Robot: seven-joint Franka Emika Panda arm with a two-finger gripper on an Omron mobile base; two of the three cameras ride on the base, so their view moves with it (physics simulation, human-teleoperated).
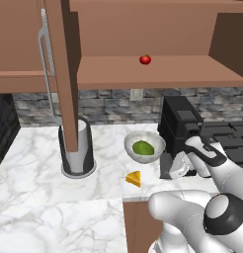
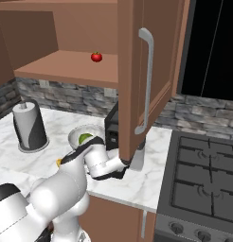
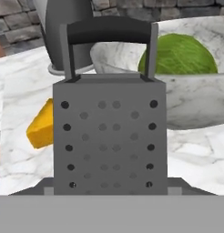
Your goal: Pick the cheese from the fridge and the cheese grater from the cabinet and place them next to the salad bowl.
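Observation:
The dark grey cheese grater (image 3: 109, 132) stands upright close in front of the hand camera, loop handle on top. My gripper (image 1: 174, 168) is low over the counter, shut on the cheese grater (image 1: 166, 170), right of the salad bowl (image 1: 144, 147) with its green lump. The yellow-orange cheese (image 1: 134, 178) lies on the marble just in front of the bowl. In the hand view the cheese (image 3: 41, 125) is behind the grater on the left and the salad bowl (image 3: 196, 100) on the right. The brown cabinet (image 1: 158, 69) hangs open above. The fridge is out of view.
A black coffee machine (image 1: 180, 118) stands right behind my hand. A tall grey cylinder (image 1: 76, 148) sits left of the bowl. The open cabinet door (image 2: 142, 71) hangs over my gripper (image 2: 130, 166). A red tomato (image 1: 145, 60) rests on the shelf; the stove (image 2: 208, 165) is at right.

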